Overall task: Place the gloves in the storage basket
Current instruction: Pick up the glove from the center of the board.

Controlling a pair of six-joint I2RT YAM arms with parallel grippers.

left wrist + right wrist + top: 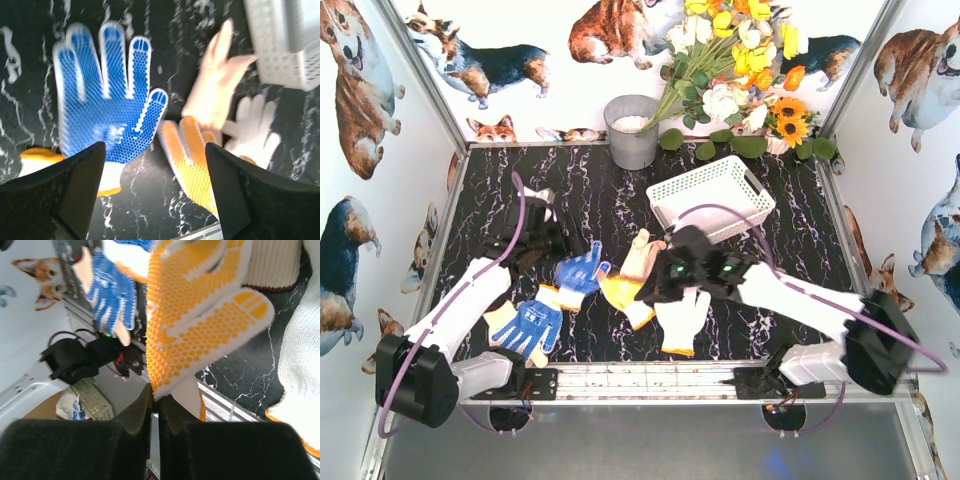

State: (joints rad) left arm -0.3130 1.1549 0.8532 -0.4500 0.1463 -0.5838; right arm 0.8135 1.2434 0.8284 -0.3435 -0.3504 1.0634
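Table (590, 190): was black, white-veined marble pattern.
Walls (380, 190): white with corgi prints — enclosed the table on three sides.
Light: was bright, even.

We find bare tabletop (610, 205) left of the storage basket (700, 185); bucket (632, 130) and flowers (740, 60) crowd its far side; the right arm (790, 292), its gripper (155, 405) pinching the yellow glove (200, 325), bars the near side.

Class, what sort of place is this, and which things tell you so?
Probably a staged robot test booth: corgi-print panels enclose a marbled table, and the left arm and right arm are bolted to its near rail.
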